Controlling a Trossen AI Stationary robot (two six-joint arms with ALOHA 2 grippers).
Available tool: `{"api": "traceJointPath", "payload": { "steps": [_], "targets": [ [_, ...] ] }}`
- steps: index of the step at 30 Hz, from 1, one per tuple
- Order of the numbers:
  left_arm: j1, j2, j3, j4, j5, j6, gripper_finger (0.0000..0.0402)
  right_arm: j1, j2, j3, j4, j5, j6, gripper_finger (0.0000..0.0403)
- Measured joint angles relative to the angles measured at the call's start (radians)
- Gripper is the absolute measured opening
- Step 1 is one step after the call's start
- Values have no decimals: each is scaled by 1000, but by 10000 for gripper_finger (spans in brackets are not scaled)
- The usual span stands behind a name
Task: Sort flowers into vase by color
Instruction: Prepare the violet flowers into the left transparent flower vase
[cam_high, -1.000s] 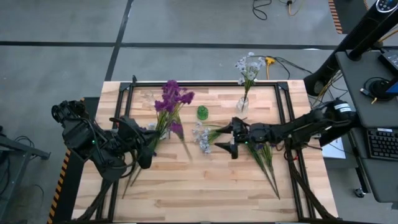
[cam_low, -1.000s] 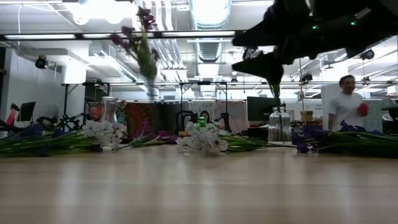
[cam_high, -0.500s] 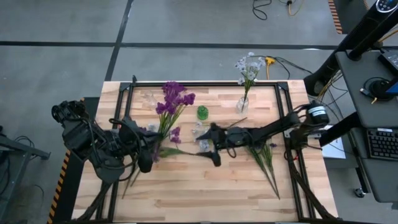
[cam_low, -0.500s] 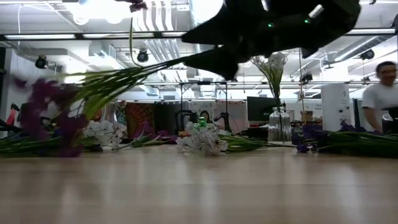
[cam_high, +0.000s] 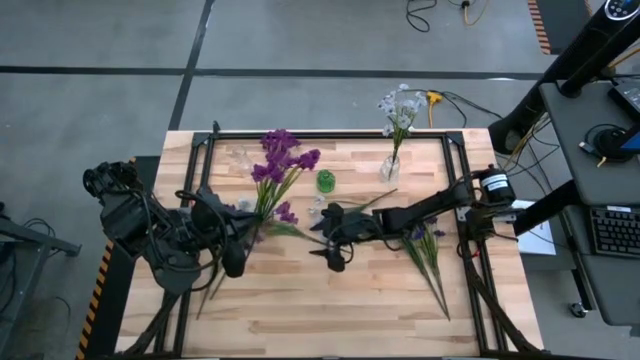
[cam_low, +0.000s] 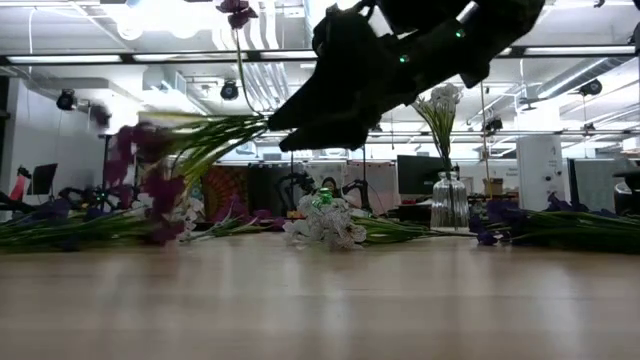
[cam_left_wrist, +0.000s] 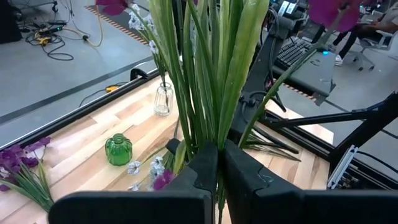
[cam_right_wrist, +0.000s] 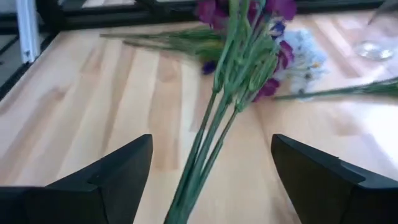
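My left gripper (cam_high: 243, 240) (cam_left_wrist: 217, 168) is shut on a bunch of magenta-purple flowers (cam_high: 280, 160) held upright above the table's left half. My right gripper (cam_high: 320, 240) (cam_right_wrist: 211, 140) is open just right of it. Its fingers stand wide apart on either side of the stem end of one more magenta sprig (cam_right_wrist: 224, 106) (cam_low: 190, 150), which is raised off the table with its blossoms drooping left. A clear vase (cam_high: 390, 167) holds pale white-blue flowers (cam_high: 400, 105). Pale sprigs (cam_high: 320, 212) and dark blue-violet sprigs (cam_high: 430, 250) lie on the table. My left gripper pinches the bunch's green stems (cam_left_wrist: 205, 134) between its two fingers, low on the stems and across them, coming level from the table's left. The bunch is lifted clear and stands upright above the fingers. My right gripper: I cannot tell whether it touches the sprig's stems (cam_right_wrist: 186, 193).
A small green vase (cam_high: 325, 181) stands at the table's middle, toward the far edge, and another clear vase (cam_high: 238, 158) far left. More stems lie near the left arm (cam_high: 212, 285). A black frame (cam_high: 460, 190) borders the table. The near edge of the wood is bare.
My right gripper has moved toward the table's left, up to the left gripper's bunch. The single magenta sprig has swung round, so its stem end now points at my right gripper. It showed raised and nearly level half a second ago, and its blossoms now droop lower.
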Motion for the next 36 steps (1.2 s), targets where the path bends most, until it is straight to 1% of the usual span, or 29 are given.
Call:
{"api": "traceJointPath", "payload": {
  "steps": [3, 6, 16, 20, 21, 24, 28, 31, 36],
  "targets": [
    [0, 0, 0, 0, 0, 8, 0, 0, -5, 3, -20, 6, -1, 289],
    [0, 0, 0, 0, 0, 16, 0, 0, -6, 3, -20, 5, -1, 248],
    [0, 0, 0, -22, 16, 18, 0, 4, -6, 3, -20, 5, -5, 88],
    [0, -7, 0, -83, 53, 13, 0, 21, -7, 2, -25, 3, -27, 27],
    [0, -13, 0, -102, 76, 4, 0, 26, -7, 2, -28, 3, -32, 19],
    [0, -28, 0, -182, 138, -35, 0, 41, -14, 2, -56, 3, -34, 17],
    [0, -37, 0, -292, 151, -132, 0, 62, -33, 3, -127, 3, -39, 17],
    [0, -49, -3, -275, 151, -97, 0, 79, -58, 3, -205, 4, -48, 16],
    [3, -55, -6, -285, 134, -85, 0, 112, -120, 3, -326, 7, -61, 16]
  ]
}}
